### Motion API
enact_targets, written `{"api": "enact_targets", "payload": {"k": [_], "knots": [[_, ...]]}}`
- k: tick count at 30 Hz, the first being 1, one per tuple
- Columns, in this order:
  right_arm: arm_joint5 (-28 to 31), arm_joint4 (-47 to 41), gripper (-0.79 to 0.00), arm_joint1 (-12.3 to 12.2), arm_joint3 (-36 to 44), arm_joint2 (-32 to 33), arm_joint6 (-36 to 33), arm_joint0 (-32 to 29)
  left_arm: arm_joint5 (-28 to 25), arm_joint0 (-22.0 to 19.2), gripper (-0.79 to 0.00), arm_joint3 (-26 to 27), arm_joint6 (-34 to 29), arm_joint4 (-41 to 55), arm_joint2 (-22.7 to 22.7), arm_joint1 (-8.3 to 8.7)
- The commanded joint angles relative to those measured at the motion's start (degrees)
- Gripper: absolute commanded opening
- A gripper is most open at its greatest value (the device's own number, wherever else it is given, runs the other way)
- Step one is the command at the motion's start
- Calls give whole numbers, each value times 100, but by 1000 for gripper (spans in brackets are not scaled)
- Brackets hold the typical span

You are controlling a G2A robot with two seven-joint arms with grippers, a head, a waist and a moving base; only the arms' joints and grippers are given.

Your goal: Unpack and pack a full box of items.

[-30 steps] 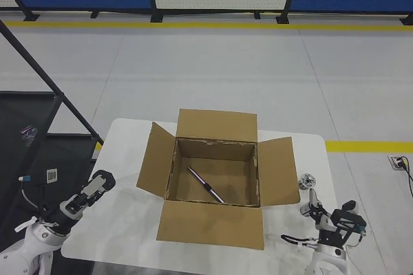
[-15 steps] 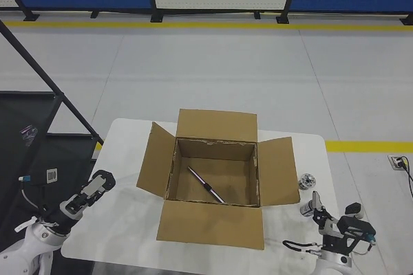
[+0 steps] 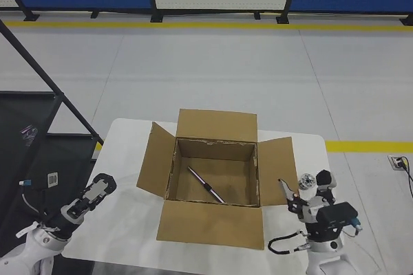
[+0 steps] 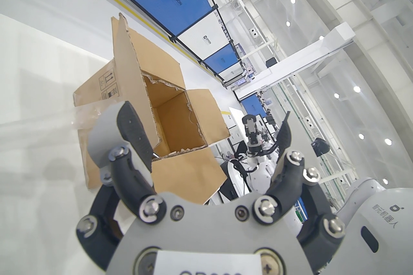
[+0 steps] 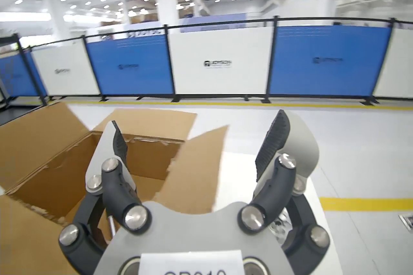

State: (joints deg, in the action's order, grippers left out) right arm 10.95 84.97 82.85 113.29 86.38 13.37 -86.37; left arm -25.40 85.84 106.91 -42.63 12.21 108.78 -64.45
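An open cardboard box (image 3: 210,221) stands mid-table with all flaps folded out, and a thin metal rod (image 3: 205,183) lies slanted on its floor. A small shiny round object (image 3: 306,181) rests on the table right of the box. My right gripper (image 3: 305,185) hovers open near that object in the top view. In the right wrist view the right gripper (image 5: 196,144) holds nothing, with the box (image 5: 48,141) just beyond it. My left gripper (image 3: 100,185) sits open at the table's left edge; the left gripper (image 4: 206,134) faces the box (image 4: 167,115).
The white table (image 3: 127,206) has bare surface left of the box and a narrow strip on the right. A black frame (image 3: 48,82) stands off the table's left side. A blue and white barrier fence (image 5: 219,63) runs across the far floor.
My right arm has swung from the table's front right corner toward the box and now sits near the shiny object. The left arm has shifted only slightly.
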Motion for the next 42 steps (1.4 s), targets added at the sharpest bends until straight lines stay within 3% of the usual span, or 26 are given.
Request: {"api": "enact_targets", "payload": {"k": [1, 7, 12, 16, 32, 35, 42], "knots": [[227, 359, 0, -14, 36, -245, -845, 423, -60, 103, 0, -1, 38, 48, 69, 4], [777, 712, 0, 23, -416, -1076, -2960, 1887, -213, 400, 0, 18, 178, 191, 219, 6], [869, 358, 0, 136, -1355, -1758, -4076, 2976, -294, 548, 0, 27, 285, 284, 244, 4], [413, 398, 0, 248, -2254, -2237, -4169, 3490, -338, 591, 0, 45, 286, 304, 202, 4], [588, 415, 0, 264, -2375, -2417, -4154, 3521, -338, 591, 0, 45, 286, 304, 202, 4], [617, -18, 0, 375, -2981, -2700, -4388, 3999, -338, 591, 0, 45, 286, 304, 202, 4], [611, -1485, 0, 819, -5265, -3431, -5786, 5612, -293, 639, 0, 99, 469, 282, 222, -1]]}}
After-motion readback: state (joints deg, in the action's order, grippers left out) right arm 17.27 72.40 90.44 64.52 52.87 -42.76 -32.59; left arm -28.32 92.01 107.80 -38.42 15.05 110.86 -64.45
